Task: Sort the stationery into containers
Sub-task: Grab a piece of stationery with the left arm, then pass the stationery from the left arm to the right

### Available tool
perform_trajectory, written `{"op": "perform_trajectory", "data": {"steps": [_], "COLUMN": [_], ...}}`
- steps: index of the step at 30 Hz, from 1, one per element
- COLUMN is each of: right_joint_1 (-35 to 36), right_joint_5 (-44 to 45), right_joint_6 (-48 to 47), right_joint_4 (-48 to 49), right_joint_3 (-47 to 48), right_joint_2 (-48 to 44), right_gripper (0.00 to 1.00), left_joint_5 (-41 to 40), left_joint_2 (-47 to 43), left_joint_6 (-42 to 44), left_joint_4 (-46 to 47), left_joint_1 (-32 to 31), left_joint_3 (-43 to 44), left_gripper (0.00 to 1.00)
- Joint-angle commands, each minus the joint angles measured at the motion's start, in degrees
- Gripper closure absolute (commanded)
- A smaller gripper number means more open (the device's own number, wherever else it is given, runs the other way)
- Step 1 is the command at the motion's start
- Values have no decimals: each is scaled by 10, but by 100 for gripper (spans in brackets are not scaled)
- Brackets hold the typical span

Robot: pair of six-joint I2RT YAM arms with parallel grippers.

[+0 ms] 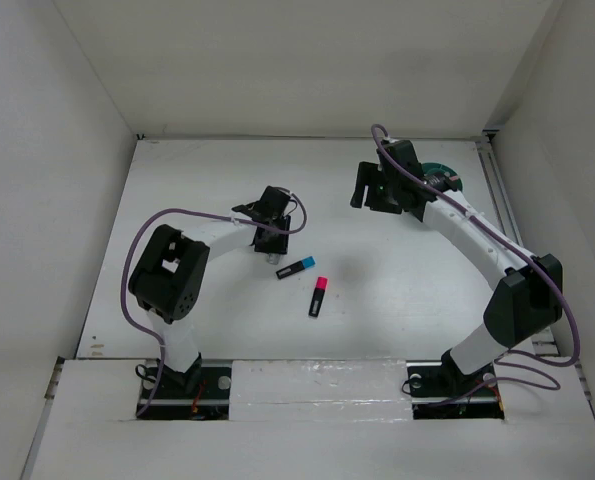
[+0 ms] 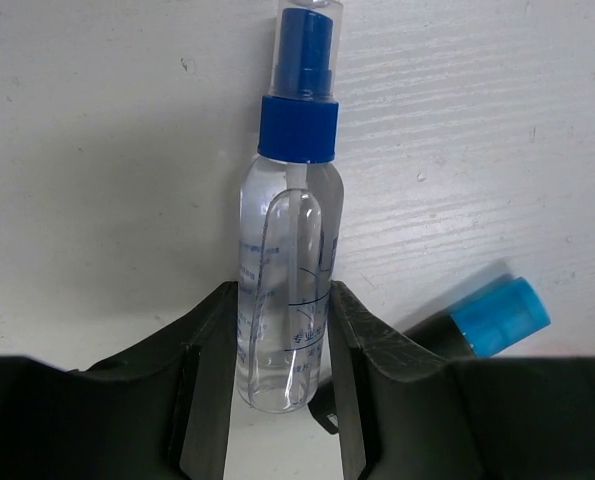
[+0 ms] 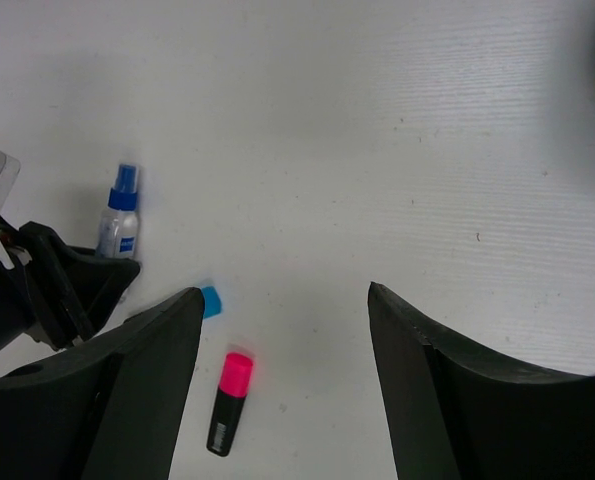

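Observation:
My left gripper (image 1: 273,240) is shut on a clear blue-capped tube (image 2: 289,260) that lies on the white table; both fingers press its lower sides in the left wrist view (image 2: 284,296). A black highlighter with a blue cap (image 1: 295,268) lies just right of it (image 2: 497,316). A black highlighter with a pink cap (image 1: 318,297) lies nearer the front (image 3: 227,400). My right gripper (image 1: 363,188) hangs open and empty above the table (image 3: 284,292). The teal cup (image 1: 441,178) stands behind it at the back right, partly hidden by the arm.
White walls enclose the table (image 1: 177,180) on the left, back and right. Purple cables loop along both arms. The left gripper and the tube also show at the left of the right wrist view (image 3: 118,215).

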Motion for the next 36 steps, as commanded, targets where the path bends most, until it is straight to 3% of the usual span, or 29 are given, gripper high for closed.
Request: {"op": "perform_trajectory", "data": {"steps": [1, 10, 22, 36], "right_joint_1": [-4, 39, 115, 163], "right_joint_5": [-23, -70, -118, -3], "right_joint_6": [6, 51, 168, 207], "right_joint_4": [30, 55, 212, 233], "right_joint_3": [19, 99, 118, 52], "right_joint_2": [-21, 20, 28, -15], "right_gripper": [28, 30, 30, 31], "left_joint_5": [-11, 99, 183, 182], "left_joint_2": [-39, -216, -286, -297], "left_joint_6": [-2, 21, 31, 31], "left_joint_4": [-25, 76, 76, 67], "left_joint_1": [-1, -1, -1, -1], "left_joint_3": [-11, -27, 47, 76], "left_gripper": [100, 100, 100, 100]}}
